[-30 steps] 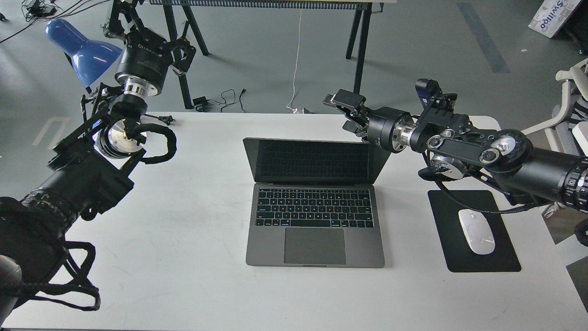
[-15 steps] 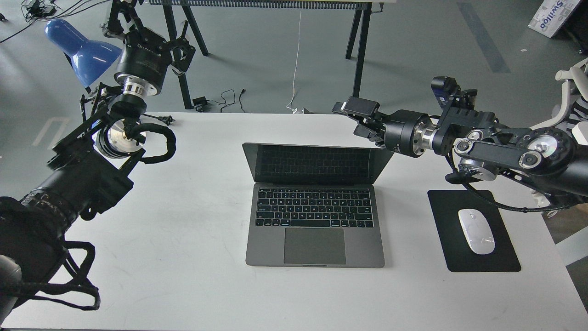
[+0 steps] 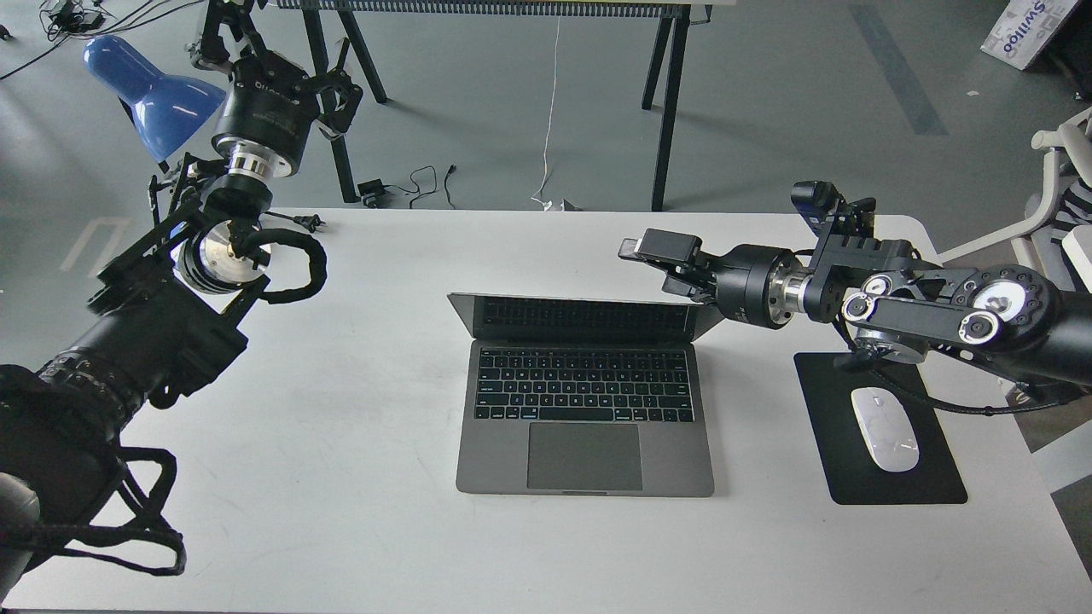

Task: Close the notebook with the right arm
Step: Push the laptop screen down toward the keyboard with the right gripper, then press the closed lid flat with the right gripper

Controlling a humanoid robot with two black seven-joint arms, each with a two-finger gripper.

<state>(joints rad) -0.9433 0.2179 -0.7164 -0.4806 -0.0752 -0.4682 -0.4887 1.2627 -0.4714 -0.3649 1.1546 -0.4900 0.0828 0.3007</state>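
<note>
The notebook (image 3: 584, 443), a space-grey laptop with black keys, lies open in the middle of the white table (image 3: 341, 477). Its lid (image 3: 589, 317) leans forward over the keyboard and only a narrow strip of the dark screen shows. My right arm comes in from the right. Its gripper (image 3: 678, 266) is open and sits at the lid's top right corner, against the back of the lid, holding nothing. My left gripper (image 3: 337, 85) is raised far off at the upper left beside the blue lamp (image 3: 153, 89). Its fingers are spread wide apart.
A black mouse pad (image 3: 827, 443) with a white mouse (image 3: 885, 429) lies right of the notebook, under my right forearm. Trestle legs and cables stand on the floor behind the table. A white chair (image 3: 1062, 136) is at the far right.
My right gripper has moved down and toward me at the lid's right corner. The lid has tipped forward, so less of the screen shows. The left arm has not moved.
</note>
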